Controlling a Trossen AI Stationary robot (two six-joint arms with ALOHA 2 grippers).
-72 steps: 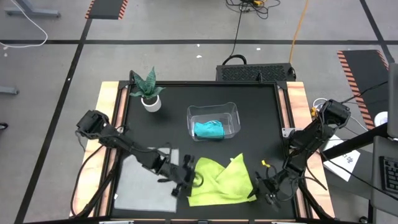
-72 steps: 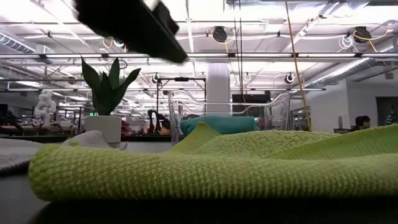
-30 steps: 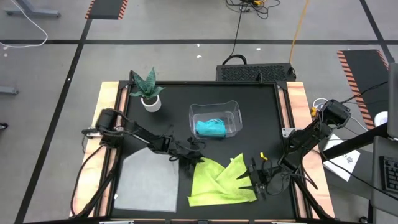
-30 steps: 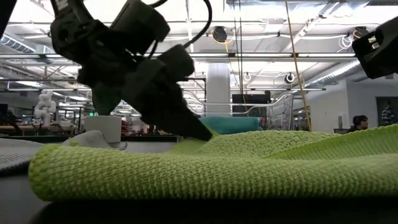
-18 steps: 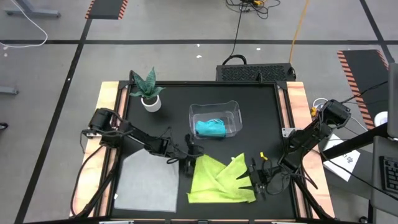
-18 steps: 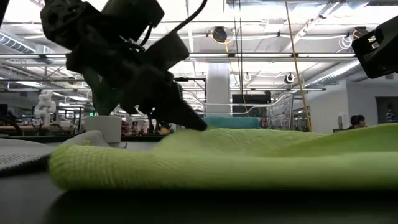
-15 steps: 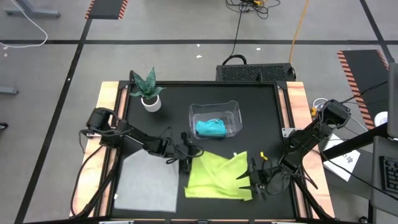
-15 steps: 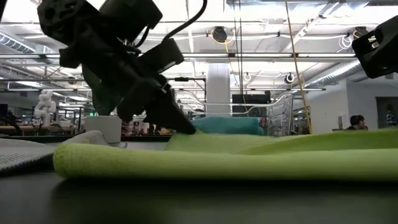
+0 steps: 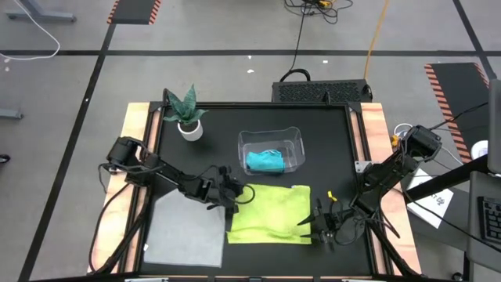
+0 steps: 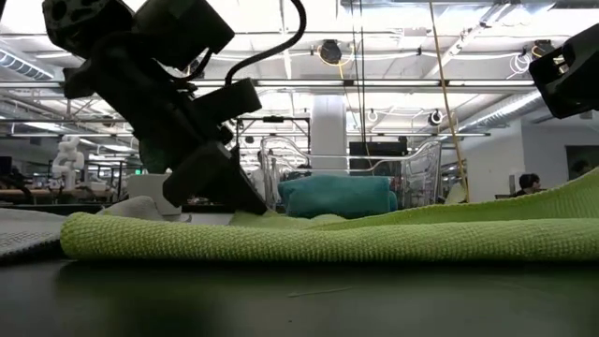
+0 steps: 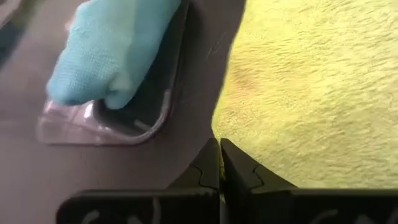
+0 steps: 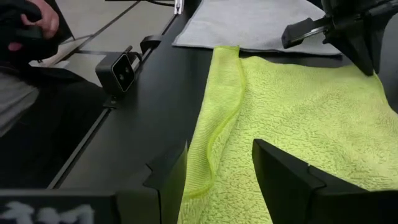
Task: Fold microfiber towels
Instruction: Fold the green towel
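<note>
High view: the yellow-green towel (image 9: pixel 270 213) is shown spread nearly flat near the middle of the table (image 9: pixel 329 141), not yet folded. The grey towel (image 9: pixel 182 231) is laid flat beside it, also unfolded. The teal towel (image 9: pixel 262 162) is held bunched in the clear bin (image 9: pixel 270 150); nothing else is seen in the bin. By this evidence, all three folds are judged to remain. The left gripper (image 9: pixel 235 196) is placed at the towel's far-left corner, the right gripper (image 9: pixel 313 229) at its near-right edge.

Low view: the yellow-green towel (image 10: pixel 328 239) is seen lying low, with the left gripper (image 10: pixel 245 204) at its far edge.

Left wrist view: the left fingers (image 11: pixel 208 168) are pressed together at the towel's corner; whether cloth is pinched cannot be told.

Right wrist view: the right fingers (image 12: pixel 283 180) are held apart over the towel's edge.
</note>
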